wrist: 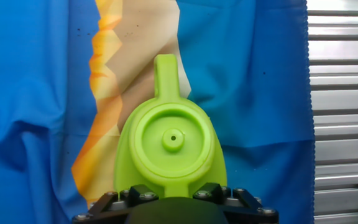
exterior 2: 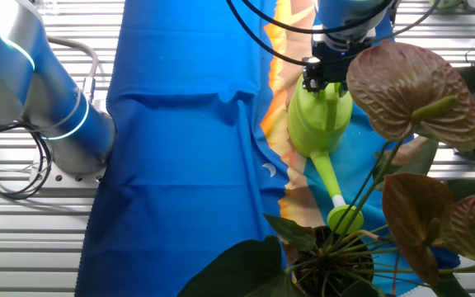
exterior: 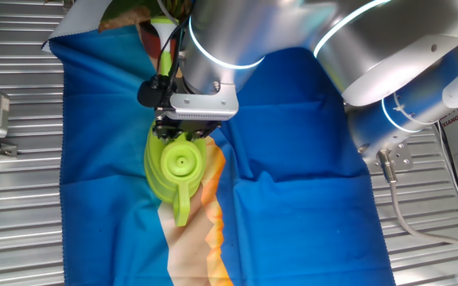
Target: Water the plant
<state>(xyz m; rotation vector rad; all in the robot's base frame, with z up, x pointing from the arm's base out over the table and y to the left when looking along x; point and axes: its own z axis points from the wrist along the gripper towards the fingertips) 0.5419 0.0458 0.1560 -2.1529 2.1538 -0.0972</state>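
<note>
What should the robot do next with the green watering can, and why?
Probably close the fingers on the watering can and lift it. The gripper sits right at the top handle of the can, which rests on the cloth, its spout head beside the plant. Whether the grip is already tight cannot be seen.

The lime-green watering can point(wrist: 169, 155) sits directly ahead of the gripper point(wrist: 174, 200), its round lid facing the camera and its near edge meeting the black finger hardware at the bottom. A narrow green part of the can points straight away from the fingers. Under the can lies a blue cloth point(wrist: 253, 74) with an orange and tan band, and a ribbed metal table point(wrist: 344, 93) shows to the right of the fingers.
</note>
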